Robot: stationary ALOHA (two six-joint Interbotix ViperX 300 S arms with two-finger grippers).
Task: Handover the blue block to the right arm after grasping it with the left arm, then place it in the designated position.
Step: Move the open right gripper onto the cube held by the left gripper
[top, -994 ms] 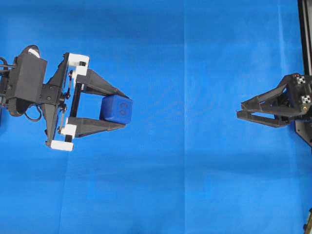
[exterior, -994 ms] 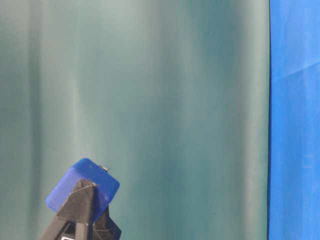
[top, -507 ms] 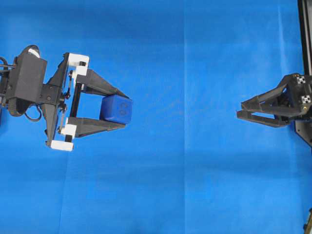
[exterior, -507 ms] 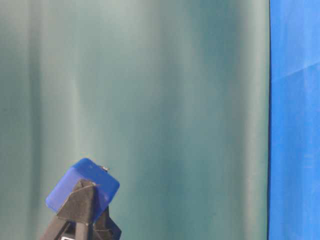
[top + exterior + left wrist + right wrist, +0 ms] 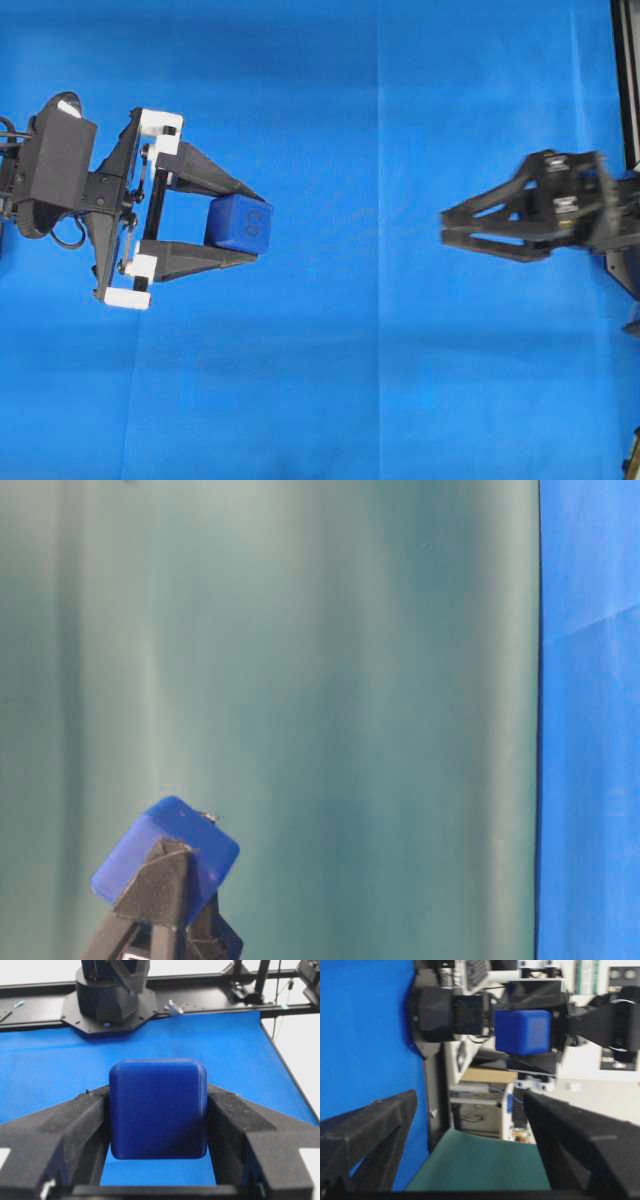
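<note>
The right arm's gripper (image 5: 445,225) has moved toward the middle since half a second ago and now shows slightly blurred, while the left arm's gripper (image 5: 255,220) and the blue block (image 5: 240,223) have stayed where they were. The block sits between the left fingers, near their tips, and both inner faces press against its sides — the left wrist view shows this contact plainly, one black finger (image 5: 75,1125) on each flank of the block (image 5: 158,1108). The overhead view adds what that one lacks: the right gripper's fingertips point at the block from well apart, its fingers spread fairly wide. In the right wrist view the block (image 5: 523,1032) appears ahead, beyond the gap between the two spread right fingers (image 5: 367,1127), held in the left gripper (image 5: 532,1035). The table-level view shows only the block (image 5: 168,849) tilted on the tip of a left finger (image 5: 160,885), in front of a green backdrop (image 5: 330,680) — the right gripper is out of that picture. Blue cloth (image 5: 350,380) lies beneath both arms.
</note>
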